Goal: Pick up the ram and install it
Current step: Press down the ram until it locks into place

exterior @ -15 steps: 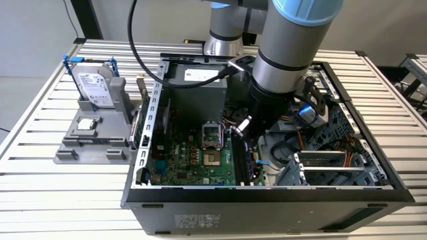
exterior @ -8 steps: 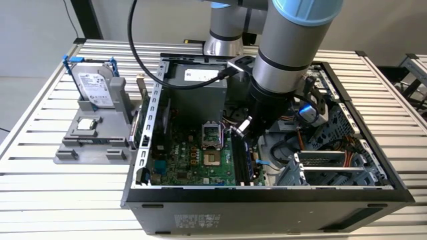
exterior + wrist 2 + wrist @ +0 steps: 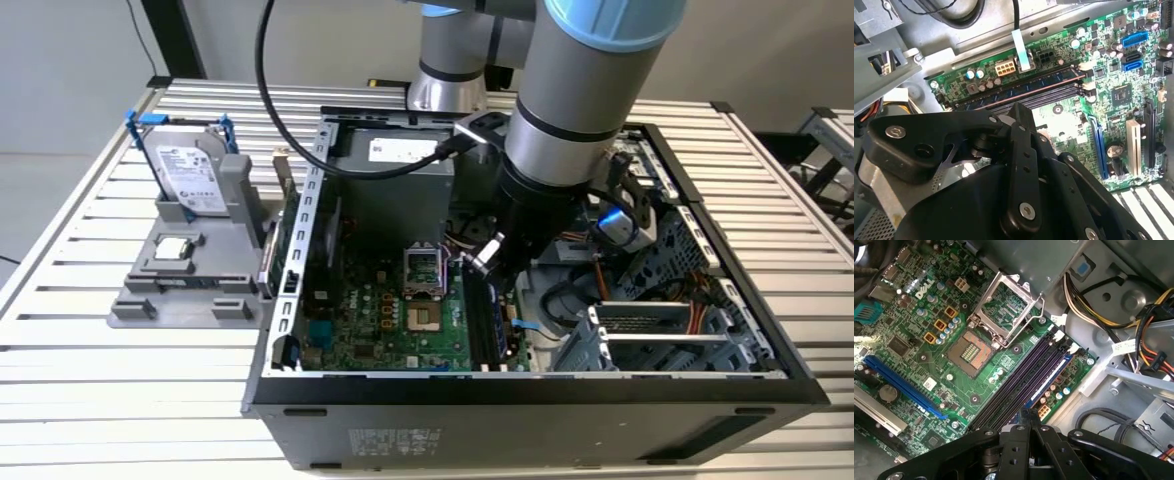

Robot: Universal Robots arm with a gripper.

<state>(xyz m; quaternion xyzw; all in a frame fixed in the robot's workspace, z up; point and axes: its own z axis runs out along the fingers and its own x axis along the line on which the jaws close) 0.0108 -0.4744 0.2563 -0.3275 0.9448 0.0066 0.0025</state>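
The ram (image 3: 1019,89) is a long dark blue-green strip with a row of chips. It lies along the memory slot nearest the motherboard's edge, level with the other slots (image 3: 1019,385). It shows as a blue sliver (image 3: 1051,377) in the first wrist view. My gripper (image 3: 487,262) reaches down into the open computer case (image 3: 287,300) and hovers just above the slots. Its black fingers (image 3: 1021,107) come together to a narrow tip (image 3: 1029,412), shut with nothing seen between them. Whether the tip touches the ram I cannot tell.
The processor socket (image 3: 974,347) beside the slots stands with its metal frame lifted. Cable bundles (image 3: 627,225) and a drive cage (image 3: 667,330) fill the case toward the exterior view's right. A grey stand (image 3: 187,270) outside holds a hard drive (image 3: 187,175) and a square processor chip (image 3: 171,248).
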